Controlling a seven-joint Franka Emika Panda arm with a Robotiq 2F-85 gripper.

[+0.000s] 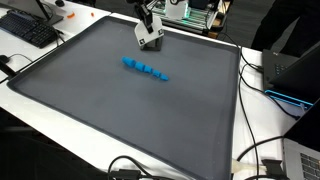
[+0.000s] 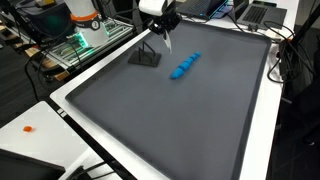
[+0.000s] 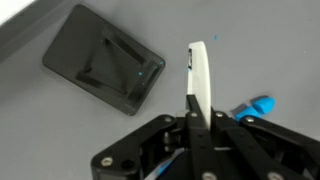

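Observation:
My gripper point(image 3: 198, 112) is shut on a thin white blade point(image 3: 200, 75) that points away from the jaws; a bit of blue shows low down between the fingers. It hangs over the far part of the grey mat point(image 2: 170, 120). Just beside the blade's tip lies a dark square holder point(image 3: 105, 60), seen also in an exterior view point(image 2: 143, 57). A row of small blue blocks point(image 1: 145, 68) lies on the mat close by, and one end of the blue row point(image 3: 256, 105) shows in the wrist view. In both exterior views the gripper point(image 1: 150, 30) point(image 2: 160, 15) stands beside the holder.
White table borders surround the mat. A keyboard point(image 1: 30, 30) sits at one corner, a laptop point(image 1: 295, 70) and cables point(image 1: 258, 95) along another side. Electronics with green lights point(image 2: 75, 45) stand beyond the mat's edge. A small orange item point(image 2: 28, 128) lies on the white border.

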